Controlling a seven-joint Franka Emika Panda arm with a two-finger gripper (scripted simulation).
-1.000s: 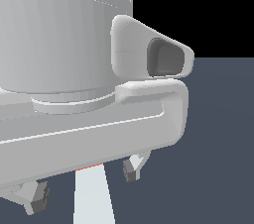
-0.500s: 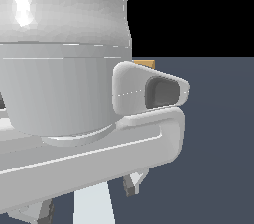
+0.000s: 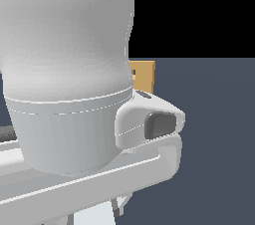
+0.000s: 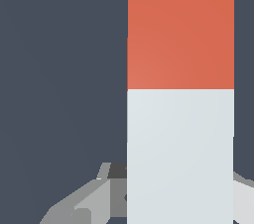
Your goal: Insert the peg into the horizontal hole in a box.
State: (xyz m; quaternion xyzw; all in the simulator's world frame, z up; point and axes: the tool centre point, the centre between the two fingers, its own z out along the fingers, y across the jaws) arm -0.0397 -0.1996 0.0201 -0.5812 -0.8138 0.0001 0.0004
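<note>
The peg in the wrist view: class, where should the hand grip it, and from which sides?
Grip the peg on its pale section, leaving the orange-red end free to enter the hole. Its long flat parallel faces suit fingers closing across its width, one on each side, as they already flank it here.

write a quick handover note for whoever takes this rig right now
Gripper: fingers flank the peg at its pale end; whether it is clamped cannot be told.
Peg: orange-red end points away from the fingers.
Box: only a tan corner shows behind the arm in the exterior view; its hole is partly hidden.
Done: gripper is at the peg.
Left: bring the peg to the box, line it up, insert.
</note>
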